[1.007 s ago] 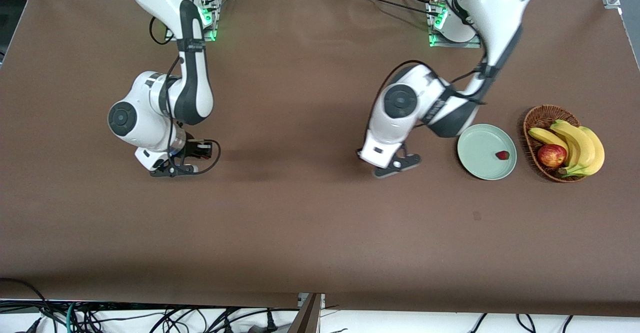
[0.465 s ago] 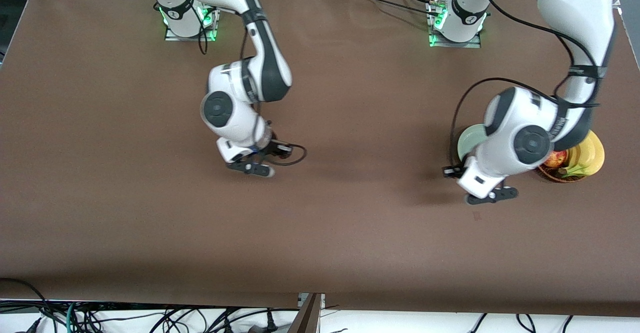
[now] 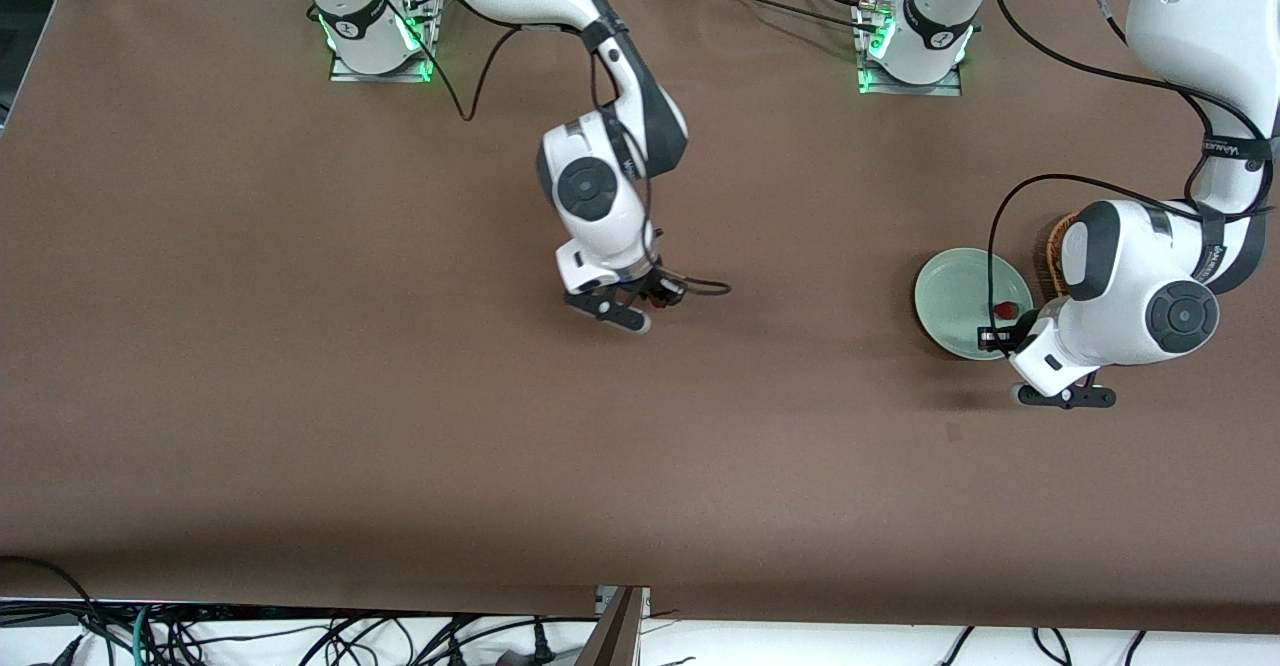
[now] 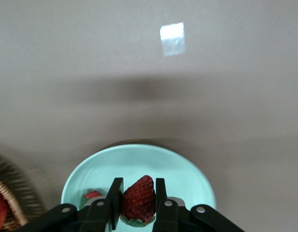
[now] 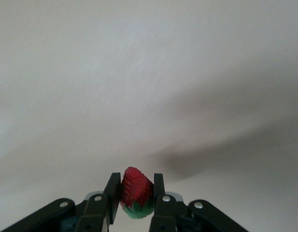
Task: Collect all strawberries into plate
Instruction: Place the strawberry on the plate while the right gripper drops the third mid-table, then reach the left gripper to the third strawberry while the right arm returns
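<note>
The left gripper is clamped on a strawberry, hanging over the pale green plate at the right of the front frame; a second strawberry lies on that plate. The right gripper pinches a third strawberry over bare table at the frame's centre. A brown cloth covers the whole table. A wicker basket peeks out beside the plate. Cables trail along the bottom edge.
</note>
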Robot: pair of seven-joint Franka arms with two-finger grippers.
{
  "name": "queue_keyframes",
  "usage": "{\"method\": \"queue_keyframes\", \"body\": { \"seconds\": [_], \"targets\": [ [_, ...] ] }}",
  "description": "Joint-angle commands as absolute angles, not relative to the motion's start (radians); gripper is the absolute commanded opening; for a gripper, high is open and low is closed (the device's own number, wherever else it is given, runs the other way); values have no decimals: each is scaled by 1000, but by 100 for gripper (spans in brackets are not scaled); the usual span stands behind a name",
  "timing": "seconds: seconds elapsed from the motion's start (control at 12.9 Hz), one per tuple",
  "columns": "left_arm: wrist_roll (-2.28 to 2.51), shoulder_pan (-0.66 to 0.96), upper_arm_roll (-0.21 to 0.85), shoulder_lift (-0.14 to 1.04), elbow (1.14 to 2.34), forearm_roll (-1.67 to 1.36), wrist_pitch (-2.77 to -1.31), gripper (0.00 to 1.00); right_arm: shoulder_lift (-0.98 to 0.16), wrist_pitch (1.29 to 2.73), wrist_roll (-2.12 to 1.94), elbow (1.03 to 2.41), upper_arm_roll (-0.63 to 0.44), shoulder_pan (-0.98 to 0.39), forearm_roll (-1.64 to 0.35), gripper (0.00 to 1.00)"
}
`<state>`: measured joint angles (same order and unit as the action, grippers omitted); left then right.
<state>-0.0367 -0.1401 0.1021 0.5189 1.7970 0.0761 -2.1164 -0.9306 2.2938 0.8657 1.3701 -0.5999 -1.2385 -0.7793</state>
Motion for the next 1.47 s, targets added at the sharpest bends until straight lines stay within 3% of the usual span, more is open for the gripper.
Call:
{"method": "queue_keyframes", "body": {
  "seconds": [0.0, 0.15, 0.23, 0.31, 0.39, 0.77, 0.93, 1.39],
  "targets": [
    [-100, -132, 78, 489, 1961, 52, -2277, 14, -977, 2403, 1009, 1339, -572, -1275, -773, 24],
    [-118, -130, 67, 491, 1997, 52, -2307, 16, -973, 2410, 1039, 1339, -577, -1285, -772, 70],
    [-118, -130, 66, 491, 2005, 52, -2307, 25, -959, 2392, 1028, 1339, -583, -1278, -766, 89],
    [-126, -129, 66, 489, 2008, 52, -2301, 64, -947, 2338, 1022, 1339, -601, -1269, -752, 100],
    [-142, -126, 66, 489, 2006, 52, -2292, 100, -940, 2274, 1017, 1329, -642, -1263, -746, 100],
    [-100, -94, 77, 404, 1864, 48, -2062, 100, -849, 1962, 766, 1298, -857, -1241, -756, 100],
    [-5, -72, 112, 368, 1850, 29, -2051, 100, -822, 1861, 700, 1298, -922, -1218, -758, 100],
    [491, -72, 415, 370, 1827, 46, -2072, 100, -784, 1674, 439, 1307, -1095, -1213, -758, 100]
  ]
}}
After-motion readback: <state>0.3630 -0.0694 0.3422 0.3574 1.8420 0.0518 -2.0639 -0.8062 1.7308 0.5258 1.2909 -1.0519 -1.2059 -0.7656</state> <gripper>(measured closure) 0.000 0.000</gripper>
